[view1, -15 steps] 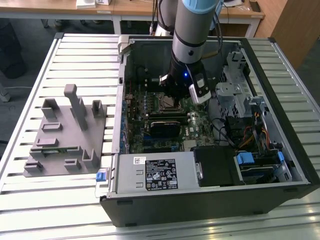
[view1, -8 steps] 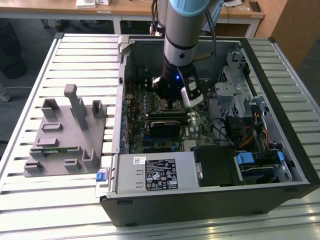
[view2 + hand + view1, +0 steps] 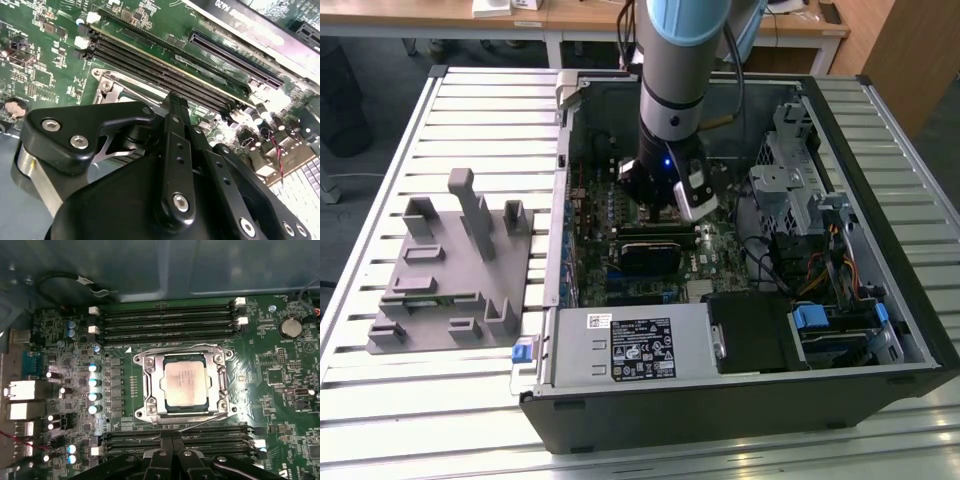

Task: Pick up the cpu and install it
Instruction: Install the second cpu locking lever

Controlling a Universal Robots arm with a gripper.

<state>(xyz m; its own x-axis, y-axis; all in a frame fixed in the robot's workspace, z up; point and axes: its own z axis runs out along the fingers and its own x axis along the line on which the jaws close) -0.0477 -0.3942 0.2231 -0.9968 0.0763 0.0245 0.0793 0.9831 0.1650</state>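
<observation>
Your cpu [image 3: 184, 381] already sits flat in the motherboard's metal socket frame [image 3: 150, 385] in the first wrist view, pale top facing up, with memory slots [image 3: 167, 320] on either side of it and nothing touching it. Your gripper [image 3: 172, 452] hangs just over the board with its fingers [image 3: 176, 145] pressed together and holding nothing. In the exterior view the arm [image 3: 672, 90] reaches down into the open computer case [image 3: 740, 400] and hides the socket from you, with the grey plastic fixture [image 3: 450, 270] well apart toward that view's left.
</observation>
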